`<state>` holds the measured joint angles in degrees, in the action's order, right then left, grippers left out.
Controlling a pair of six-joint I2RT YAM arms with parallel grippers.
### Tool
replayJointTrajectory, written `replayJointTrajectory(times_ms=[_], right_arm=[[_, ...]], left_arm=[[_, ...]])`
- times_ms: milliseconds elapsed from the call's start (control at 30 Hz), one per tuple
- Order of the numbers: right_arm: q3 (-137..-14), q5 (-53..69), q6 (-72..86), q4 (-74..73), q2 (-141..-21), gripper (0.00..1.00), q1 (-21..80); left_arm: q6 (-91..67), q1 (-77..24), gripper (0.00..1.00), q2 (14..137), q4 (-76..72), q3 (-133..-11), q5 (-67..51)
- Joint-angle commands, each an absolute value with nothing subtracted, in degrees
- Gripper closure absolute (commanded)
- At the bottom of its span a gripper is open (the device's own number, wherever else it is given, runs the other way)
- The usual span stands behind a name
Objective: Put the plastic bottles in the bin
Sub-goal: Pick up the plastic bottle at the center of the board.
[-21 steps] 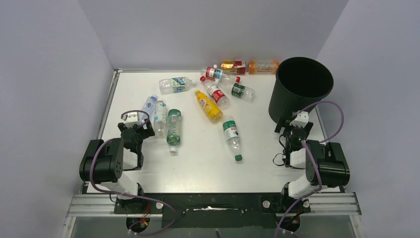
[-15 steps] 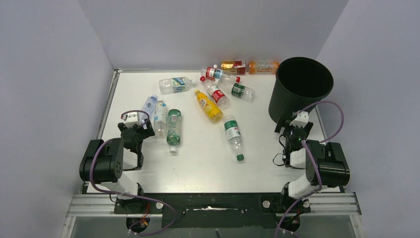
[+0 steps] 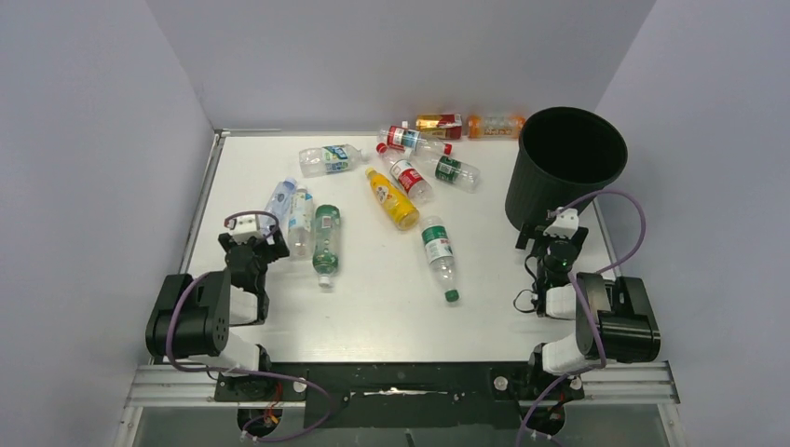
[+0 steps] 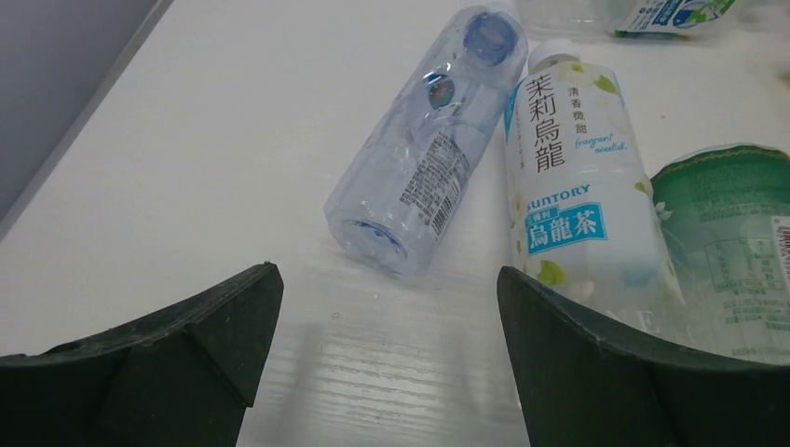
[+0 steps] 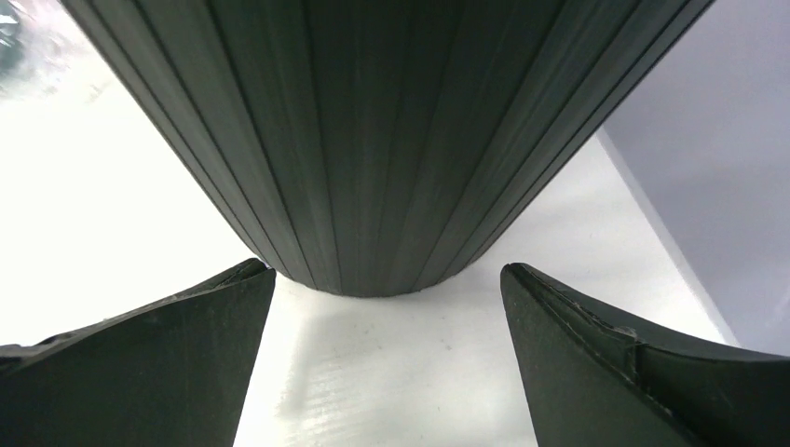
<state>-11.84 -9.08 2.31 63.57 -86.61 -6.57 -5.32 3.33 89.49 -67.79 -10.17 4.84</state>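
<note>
Several plastic bottles lie on the white table. A clear bottle point(image 4: 429, 154), a white-labelled tea bottle point(image 4: 573, 200) and a green-labelled bottle point(image 4: 736, 242) lie side by side just ahead of my left gripper point(image 4: 387, 307), which is open and empty, low over the table. From above they show as the clear point(image 3: 281, 197), the white point(image 3: 300, 221) and the green bottle point(image 3: 325, 244), near the left gripper point(image 3: 250, 250). The black bin point(image 3: 568, 168) stands at the right. My right gripper point(image 5: 387, 298) is open and empty, just short of the bin's wall point(image 5: 373, 140); it also shows from above point(image 3: 551, 244).
A green-capped bottle point(image 3: 438, 256) lies mid-table. A yellow bottle point(image 3: 391, 197), red-labelled bottles point(image 3: 408, 177), a blue-labelled one point(image 3: 328, 158) and orange ones point(image 3: 494, 125) lie toward the back. Grey walls close in the left, back and right sides.
The left gripper has shifted only slightly. The right arm has shifted only slightly. The bottles and bin have not moved.
</note>
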Motion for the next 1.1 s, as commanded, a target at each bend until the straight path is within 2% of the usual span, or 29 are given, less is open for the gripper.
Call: replayJointTrajectory(times_ms=[0, 300, 600, 800, 1067], right_arm=[[-11.8, -7.4, -0.1, 63.1, -77.9, 0.02, -5.7], [-17.6, -2.1, -3.5, 36.8, -53.0, 0.02, -5.1], [-31.0, 4.3, -1.6, 15.5, -36.0, 0.02, -4.5], [-44.2, 2.0, 7.4, 2.5, -34.6, 0.02, -4.5], [-72.9, 11.8, 13.3, -20.8, -45.4, 0.02, -4.5]], left_arm=[[-5.1, 1.8, 0.13, 79.7, -65.6, -10.4, 6.9], [-8.1, -5.6, 0.13, 63.0, -46.8, -16.4, 10.0], [-18.0, -7.8, 0.13, 51.0, -25.8, -30.5, 3.1], [-24.8, -8.5, 0.13, 47.4, -14.4, -43.5, 2.0], [-34.8, -8.5, 0.13, 51.2, 1.0, -65.1, -3.7]])
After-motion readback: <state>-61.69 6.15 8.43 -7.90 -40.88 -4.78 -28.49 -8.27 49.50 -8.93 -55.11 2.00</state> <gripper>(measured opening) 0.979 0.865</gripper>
